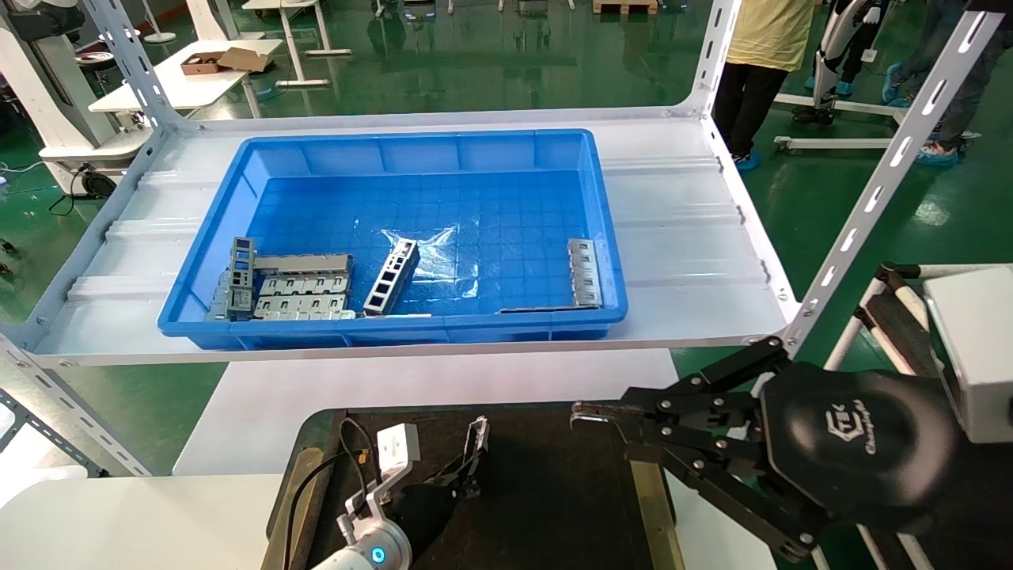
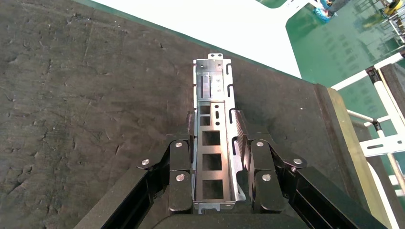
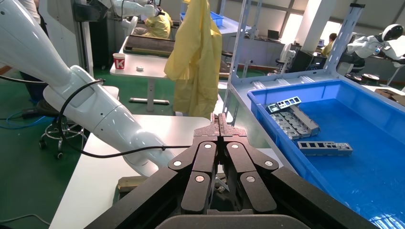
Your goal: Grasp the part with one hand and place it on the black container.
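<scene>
My left gripper (image 1: pixel 468 465) (image 2: pixel 214 121) is shut on the part (image 1: pixel 478 434) (image 2: pixel 213 90), a long grey metal channel with a raised rim and a row of rectangular cutouts. The part lies lengthwise between the fingers and sticks out past their tips. It hangs close over the dark felt-like floor of the black container (image 1: pixel 554 491) (image 2: pixel 71 95), near the container's far edge. My right gripper (image 1: pixel 582 413) (image 3: pixel 220 119) is shut on nothing and hovers over the container's right side.
The large blue bin (image 1: pixel 237 182) on the white shelf holds a ladder-like strip (image 1: pixel 392 277), a stack of grey pieces (image 1: pixel 301 294) and a slotted plate (image 1: pixel 585 271). A slanted shelf post (image 1: pixel 886 174) stands at the right. A brass strip (image 1: pixel 653 507) edges the container.
</scene>
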